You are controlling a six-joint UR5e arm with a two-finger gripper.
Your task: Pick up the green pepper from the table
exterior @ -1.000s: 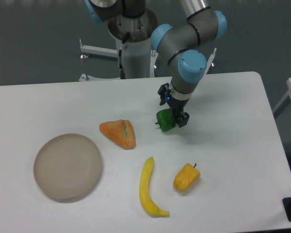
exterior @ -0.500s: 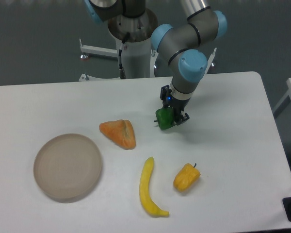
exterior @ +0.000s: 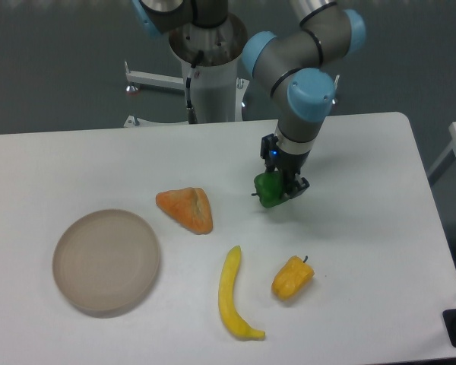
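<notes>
Closed on the green pepper (exterior: pixel 269 190), the end effector (exterior: pixel 283 190) has shifted right and slightly up, suggesting it is leaving the bench (exterior: pixel 365 228).

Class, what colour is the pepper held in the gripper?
Green pepper, clearest in the fixed camera view.

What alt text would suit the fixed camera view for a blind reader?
A robot arm's gripper is shut on a green pepper above a white table. Also on the table: an orange wedge, a yellow banana, a yellow-orange pepper and a round plate.
</notes>
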